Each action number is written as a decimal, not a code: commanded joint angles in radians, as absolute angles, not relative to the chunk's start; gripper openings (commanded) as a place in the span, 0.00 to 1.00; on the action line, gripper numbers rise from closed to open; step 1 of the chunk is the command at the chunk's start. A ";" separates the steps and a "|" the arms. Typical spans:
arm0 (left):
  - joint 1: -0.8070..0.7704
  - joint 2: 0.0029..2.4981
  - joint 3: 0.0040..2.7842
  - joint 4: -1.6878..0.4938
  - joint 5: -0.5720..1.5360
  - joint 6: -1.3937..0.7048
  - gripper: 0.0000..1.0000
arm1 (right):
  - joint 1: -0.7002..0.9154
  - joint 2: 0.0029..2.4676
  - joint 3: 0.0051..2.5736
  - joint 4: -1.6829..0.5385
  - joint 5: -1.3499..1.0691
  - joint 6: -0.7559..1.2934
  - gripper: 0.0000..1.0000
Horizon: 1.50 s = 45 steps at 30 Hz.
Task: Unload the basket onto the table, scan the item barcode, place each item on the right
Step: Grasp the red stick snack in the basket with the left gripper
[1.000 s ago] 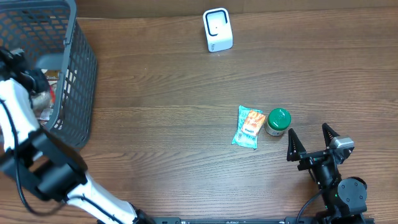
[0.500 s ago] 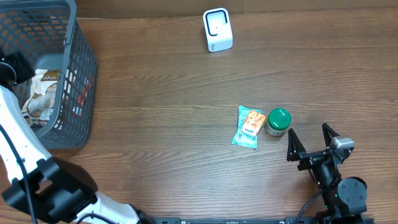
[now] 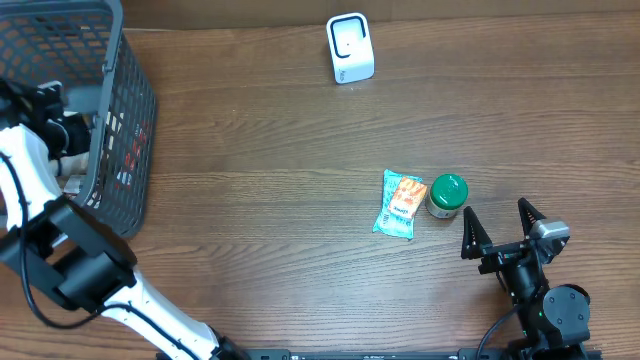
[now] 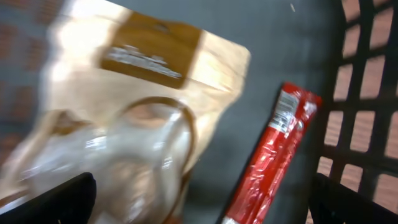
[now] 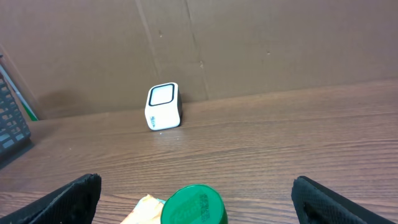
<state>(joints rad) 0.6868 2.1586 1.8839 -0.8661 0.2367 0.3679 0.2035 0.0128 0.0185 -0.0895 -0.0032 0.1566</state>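
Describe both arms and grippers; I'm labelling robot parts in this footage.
The left arm has white links between black joint housings, with a thin black cable alongside. The right arm is all black, with a small grey block at the wrist; the right gripper has two pointed black fingers.

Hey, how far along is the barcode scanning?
Done, apparently: a tan pouch and red stick lie in the basket. In hand: nothing; the left tool hangs open over the pouch, the right tool open by the jar. Left: the jar and snack packet wait on the table, away from the scanner.
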 commanded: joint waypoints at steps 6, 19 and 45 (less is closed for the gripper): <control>0.657 2.204 1.880 -0.858 0.329 0.451 0.76 | 0.202 0.004 0.008 -0.084 -0.009 0.157 1.00; 0.609 2.204 1.868 -0.911 0.274 0.506 0.38 | 0.202 0.004 0.008 -0.084 -0.009 0.157 1.00; 0.608 2.204 1.575 -0.672 0.181 0.519 0.04 | 0.202 0.004 0.008 -0.084 -0.009 0.157 1.00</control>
<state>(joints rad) 0.6147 2.1654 1.6173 -0.6537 0.2237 0.5205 0.2035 0.0128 0.0185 -0.0898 -0.0036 0.1566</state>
